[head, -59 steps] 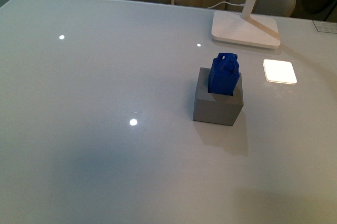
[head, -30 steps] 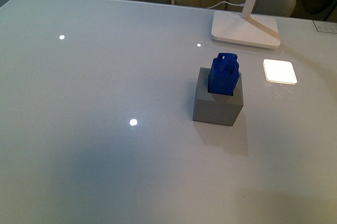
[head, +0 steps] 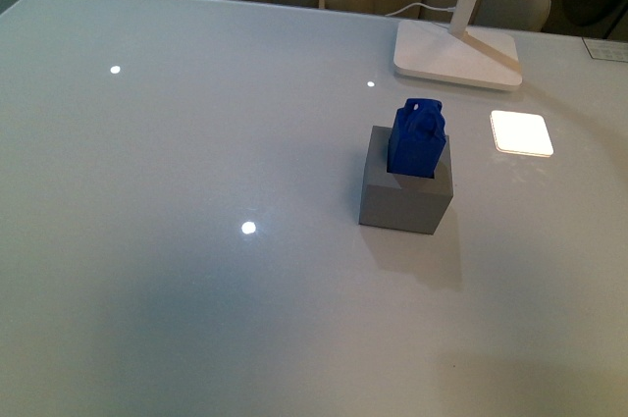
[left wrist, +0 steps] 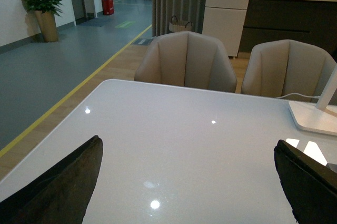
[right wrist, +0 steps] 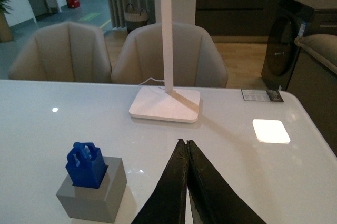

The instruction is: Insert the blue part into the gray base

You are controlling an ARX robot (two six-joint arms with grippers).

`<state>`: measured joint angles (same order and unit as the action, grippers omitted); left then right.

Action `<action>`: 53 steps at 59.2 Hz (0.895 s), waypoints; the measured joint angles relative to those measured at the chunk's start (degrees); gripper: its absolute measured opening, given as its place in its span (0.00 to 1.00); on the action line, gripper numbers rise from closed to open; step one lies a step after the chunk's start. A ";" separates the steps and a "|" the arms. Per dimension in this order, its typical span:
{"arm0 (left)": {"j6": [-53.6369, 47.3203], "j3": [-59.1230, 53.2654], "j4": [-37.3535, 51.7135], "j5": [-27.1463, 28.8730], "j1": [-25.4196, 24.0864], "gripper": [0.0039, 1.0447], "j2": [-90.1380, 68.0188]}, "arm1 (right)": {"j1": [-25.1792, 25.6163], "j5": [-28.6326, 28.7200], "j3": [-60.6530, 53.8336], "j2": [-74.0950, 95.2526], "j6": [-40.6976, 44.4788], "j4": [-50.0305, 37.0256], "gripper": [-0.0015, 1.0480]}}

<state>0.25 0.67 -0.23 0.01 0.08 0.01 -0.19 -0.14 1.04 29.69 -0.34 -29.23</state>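
Note:
The blue part [head: 416, 138] stands in the square hole of the gray base [head: 404, 197], its knobby top sticking up above the cube, right of the table's middle. Both also show in the right wrist view, the blue part [right wrist: 86, 165] seated in the gray base [right wrist: 93, 191]. My right gripper [right wrist: 184, 143] is shut and empty, apart from the cube and beside it. My left gripper [left wrist: 187, 147] is open and empty over bare table, its fingers [left wrist: 63, 182] wide apart. Neither arm shows in the front view.
A white lamp base [head: 457, 54] with its slanted arm stands at the back right, its cable behind it. A bright square patch of light [head: 521, 132] lies right of the cube. Beige chairs [left wrist: 185, 60] stand behind the table's far edge.

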 joint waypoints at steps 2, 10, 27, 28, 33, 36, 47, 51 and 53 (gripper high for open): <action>0.00 0.00 0.00 0.00 0.00 0.93 0.00 | 0.00 0.00 0.00 -1.01 0.00 0.96 0.02; 0.00 0.00 0.00 0.00 0.00 0.93 0.00 | 0.00 0.00 0.00 -5.44 0.00 5.07 0.02; 0.00 0.00 0.00 0.00 0.00 0.93 0.00 | 0.00 0.00 0.00 -12.96 0.00 12.39 0.02; 0.00 0.00 0.00 0.00 0.00 0.93 0.00 | 0.00 0.00 0.00 -13.35 0.00 12.79 0.02; 0.00 0.00 0.00 0.00 0.00 0.93 0.00 | 0.00 0.00 0.00 -14.99 0.00 14.51 0.02; 0.00 0.00 0.00 0.00 0.00 0.93 0.00 | 0.00 0.00 0.00 -15.89 0.00 15.39 0.02; 0.00 0.00 0.00 0.00 0.00 0.93 0.00 | 0.00 0.00 0.00 -18.69 0.00 18.23 0.02; 0.00 0.00 0.00 0.00 0.00 0.93 0.00 | 0.00 0.00 0.00 -19.47 0.00 18.99 0.02; 0.00 0.00 0.00 0.00 0.00 0.93 0.00 | 0.00 -0.02 0.00 -21.68 0.00 21.75 0.02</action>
<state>0.25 0.67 -0.23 0.01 0.08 0.01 -0.19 -0.16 1.04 8.01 -0.34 -7.49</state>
